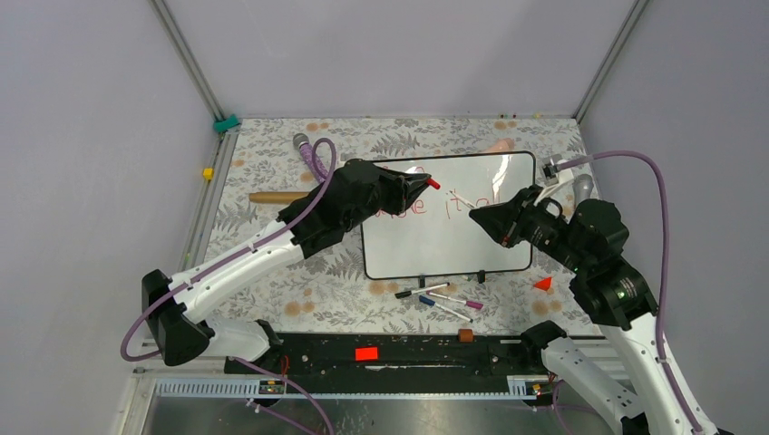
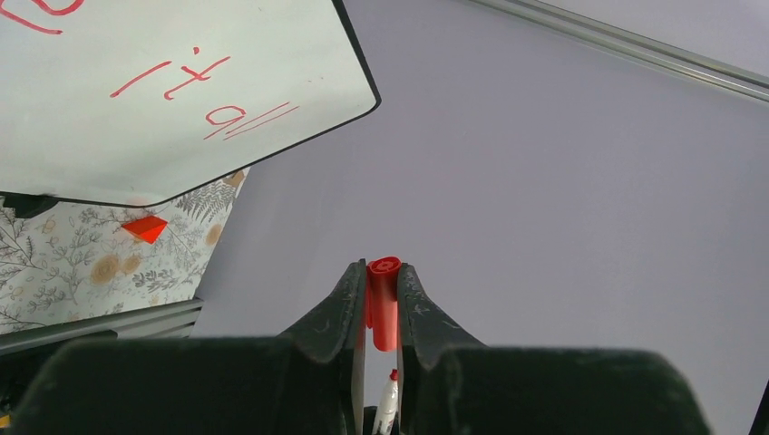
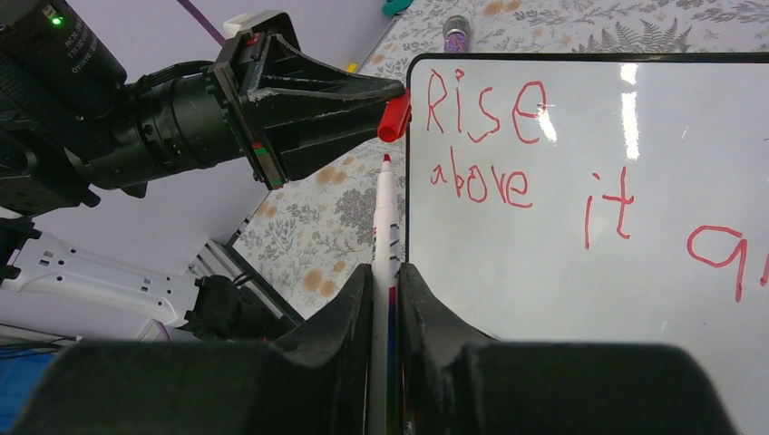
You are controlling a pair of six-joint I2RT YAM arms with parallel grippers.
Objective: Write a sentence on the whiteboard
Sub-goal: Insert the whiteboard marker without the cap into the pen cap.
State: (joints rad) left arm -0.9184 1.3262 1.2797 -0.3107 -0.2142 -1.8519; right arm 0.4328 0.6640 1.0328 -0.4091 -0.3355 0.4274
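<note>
The whiteboard [image 1: 453, 249] lies flat on the desk [image 1: 399, 136] between both arms, with the sentence [image 3: 508, 136] written in 2 red lines. The right claw [image 3: 385, 270] is clamped on the marker [image 3: 385, 199], whose long axis aims left at the cap [image 3: 394, 120]. The left claw [image 1: 420, 181] pinches that cap just beyond the bare tip. Capping looks next.

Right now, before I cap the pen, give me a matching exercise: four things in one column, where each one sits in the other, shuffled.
Things:
1. red cap
2. uncapped red marker
3. sentence
4. spare markers

Places:
A. on the whiteboard
B. between the right fingers
C. on the tablecloth, off the whiteboard's near edge
D. between the left fingers

Pairs: 1-D, 2-B, 3-A, 4-C
</note>
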